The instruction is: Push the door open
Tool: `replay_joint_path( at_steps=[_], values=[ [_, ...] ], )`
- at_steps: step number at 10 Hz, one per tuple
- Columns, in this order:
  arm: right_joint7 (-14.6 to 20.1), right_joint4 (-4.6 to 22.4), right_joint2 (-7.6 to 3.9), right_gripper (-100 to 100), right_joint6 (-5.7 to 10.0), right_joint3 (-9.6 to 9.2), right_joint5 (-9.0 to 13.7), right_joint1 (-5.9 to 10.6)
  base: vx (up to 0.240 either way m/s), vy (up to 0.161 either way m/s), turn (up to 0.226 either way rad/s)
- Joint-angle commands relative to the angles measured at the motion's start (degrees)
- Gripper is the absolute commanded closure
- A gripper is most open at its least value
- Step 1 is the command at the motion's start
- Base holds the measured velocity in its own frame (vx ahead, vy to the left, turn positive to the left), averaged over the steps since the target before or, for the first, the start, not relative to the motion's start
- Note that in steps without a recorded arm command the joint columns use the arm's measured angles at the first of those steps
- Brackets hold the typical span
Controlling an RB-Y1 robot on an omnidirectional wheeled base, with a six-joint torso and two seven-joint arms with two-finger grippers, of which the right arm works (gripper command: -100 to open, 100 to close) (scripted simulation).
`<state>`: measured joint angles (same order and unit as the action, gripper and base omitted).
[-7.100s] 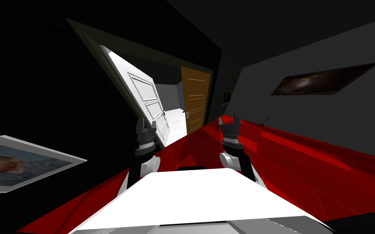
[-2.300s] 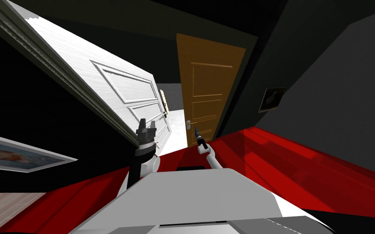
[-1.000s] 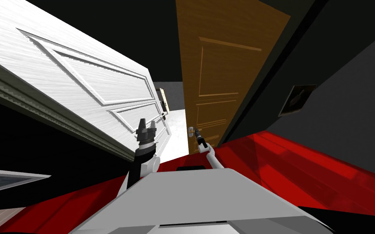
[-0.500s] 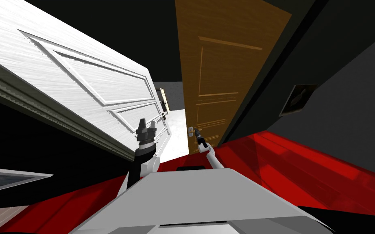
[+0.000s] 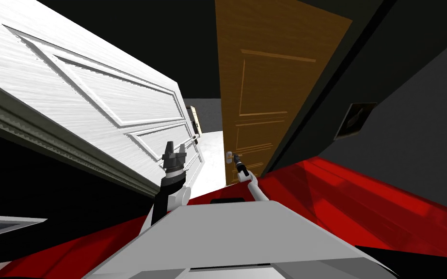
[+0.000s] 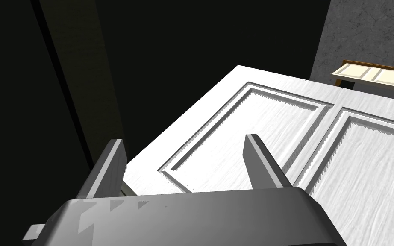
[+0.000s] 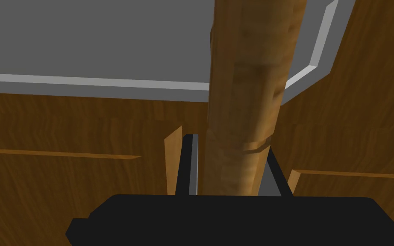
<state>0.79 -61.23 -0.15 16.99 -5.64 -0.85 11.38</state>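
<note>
A brown wooden door (image 5: 271, 97) stands ahead on the right, with a small metal handle (image 5: 229, 155) near its left edge. My right gripper (image 5: 236, 157) reaches out to that handle. In the right wrist view the brown lever handle (image 7: 247, 106) runs between the fingers of the right gripper (image 7: 230, 149), which press its sides in front of the door panel (image 7: 63, 192) and a grey plate (image 7: 85, 42). My left gripper (image 5: 175, 145) is raised beside a white panelled door (image 5: 96, 87). The left gripper (image 6: 183, 141) stands open and empty over that white door (image 6: 363, 162).
The white door swings into the gap on my left, leaving a narrow passage with a pale floor (image 5: 211, 155) between the two doors. A cream door stands far back. The floor (image 5: 363, 203) is red. A small picture (image 5: 354, 120) hangs on the dark right wall.
The right gripper's fingers have closed onto the brown door's handle. My view has shifted slightly, so the brown door sits a little further right. The left arm has not moved.
</note>
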Motion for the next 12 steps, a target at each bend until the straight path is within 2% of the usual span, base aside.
replay_joint_path(
  at_steps=[1,3,7,12],
  values=[
    [-0.42,-0.47,-0.85,100,0.45,1.36,0.10,0.30,0.174,0.099,-0.039],
    [-0.73,-0.32,-1.73,100,0.51,2.77,0.32,0.39,0.195,0.109,-0.066],
    [-1.26,-0.05,-2.75,100,0.62,5.24,0.70,0.56,0.151,0.110,-0.076],
    [-1.94,0.29,-3.26,100,0.76,8.38,1.18,0.76,0.139,0.116,-0.074]
  ],
)
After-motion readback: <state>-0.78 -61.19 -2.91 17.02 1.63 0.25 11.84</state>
